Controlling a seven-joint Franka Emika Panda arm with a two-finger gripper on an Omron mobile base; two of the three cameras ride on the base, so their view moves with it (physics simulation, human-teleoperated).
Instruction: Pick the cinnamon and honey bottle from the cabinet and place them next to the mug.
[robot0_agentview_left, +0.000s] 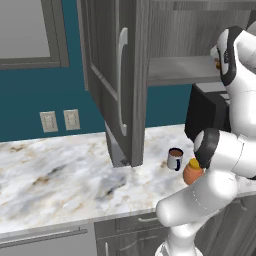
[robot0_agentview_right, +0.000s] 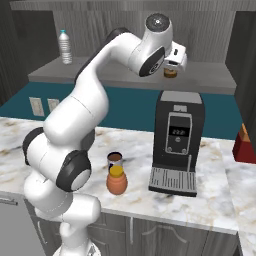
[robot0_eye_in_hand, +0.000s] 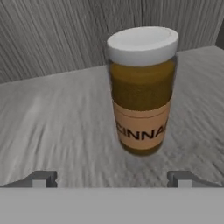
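On the counter nearest me the honey bottle (robot0_agentview_right: 116, 181) already stands near the mug (robot0_agentview_right: 115, 161), so I judge I'm on the second fetch. Up in the cabinet (robot0_agentview_left: 112, 75), my gripper (robot0_eye_in_hand: 112, 178) has its jaws spread wide and empty, the cinnamon (robot0_eye_in_hand: 141, 89) upright on the shelf just ahead. Next I must ease forward, straddle the jar, then close

The cinnamon (robot0_eye_in_hand: 142, 92) stands on the cabinet (robot0_agentview_right: 100, 75) shelf; the honey bottle (robot0_agentview_right: 116, 181) sits before the mug (robot0_agentview_right: 115, 161) on the counter (robot0_agentview_right: 210, 190).
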